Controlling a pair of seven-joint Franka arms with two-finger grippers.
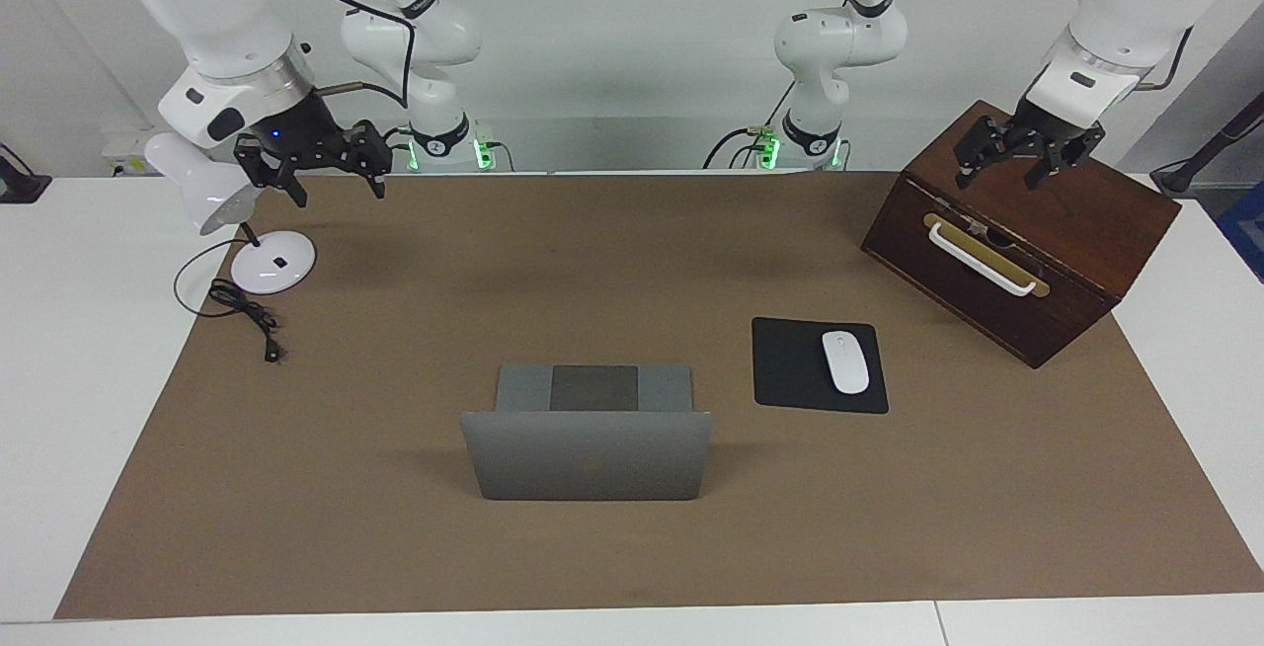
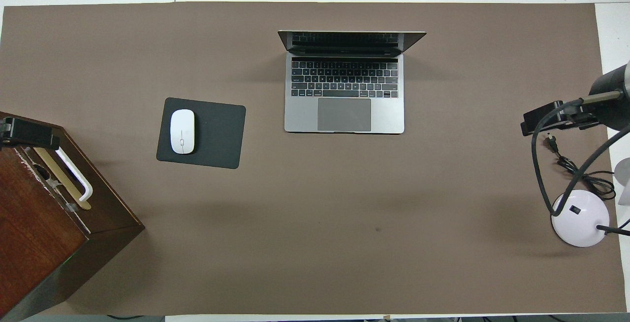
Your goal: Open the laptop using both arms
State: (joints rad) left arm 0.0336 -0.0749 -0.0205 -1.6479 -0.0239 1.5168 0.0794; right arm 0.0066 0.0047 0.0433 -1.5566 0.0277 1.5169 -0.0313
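Laptop [image 1: 590,439] sits open mid-tabletop [image 1: 395,527], nothing crowding it; mouse [image 1: 845,362] on its pad [image 1: 790,369] is just beside. Left hand [image 1: 1027,154] hangs spread over the wooden box [image 1: 1076,231], right hand [image 1: 316,167] spread by the lamp [image 1: 272,261].

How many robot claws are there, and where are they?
2. The left gripper hangs open over the wooden box; the right gripper hangs open beside the white desk lamp. Neither touches the laptop.

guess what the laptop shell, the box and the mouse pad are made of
Laptop: probably metal, even matte silver-grey surface. Box: wood, dark glossy brown with visible grain, white handle on a brass-looking plate. Mouse pad: thin, flat, matte black, likely fabric or rubber.
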